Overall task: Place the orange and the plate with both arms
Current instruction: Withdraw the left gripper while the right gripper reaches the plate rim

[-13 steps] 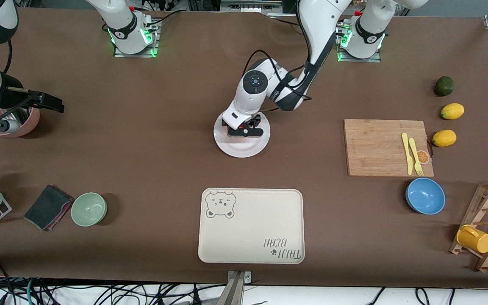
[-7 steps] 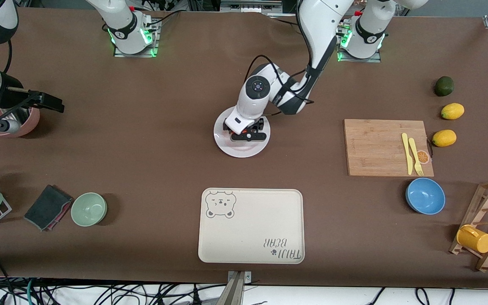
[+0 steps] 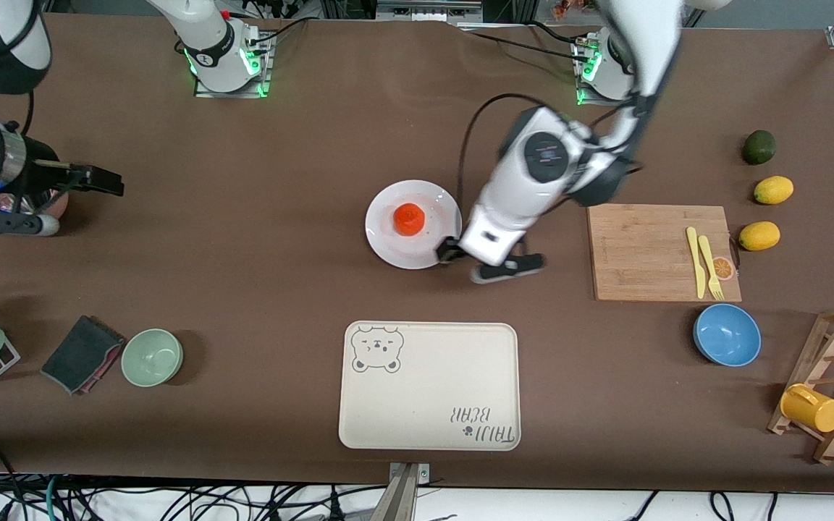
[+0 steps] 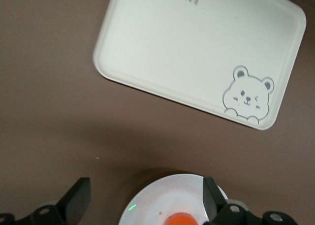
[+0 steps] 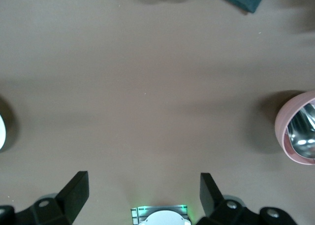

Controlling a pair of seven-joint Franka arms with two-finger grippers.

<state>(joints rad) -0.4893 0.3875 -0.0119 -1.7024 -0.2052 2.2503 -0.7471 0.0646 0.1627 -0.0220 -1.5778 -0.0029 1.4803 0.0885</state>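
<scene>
The brown table [image 3: 258, 289] carries everything, and the biggest piece on it is the cream bear-printed tray [image 3: 429, 386], lying close to the front camera. I judge the tray to be where the loaded plate belongs, which would explain why it lies bare.

The plate [image 3: 388, 246] sits at the middle of the table, farther from the camera than the tray and well apart from it. The orange [image 3: 410, 219] rests on it, a little off centre toward the robots' bases, with nothing touching it. So I take the fruit step as done and the plate move as the part not yet done.

My left arm reaches in from its base with the wrist bent down. My left pincer [image 3: 488, 262] hangs well above bare table just beside the plate's rim, toward the wooden cutting board [image 3: 641, 250]. Its fingers are spread wide with nothing between them; my wrist view shows the plate edge and the orange at its margin.

My right pincer [image 3: 84, 181] waits over the right arm's end of the table by a pink bowl [image 5: 295, 129], fingers wide apart and empty.
</scene>
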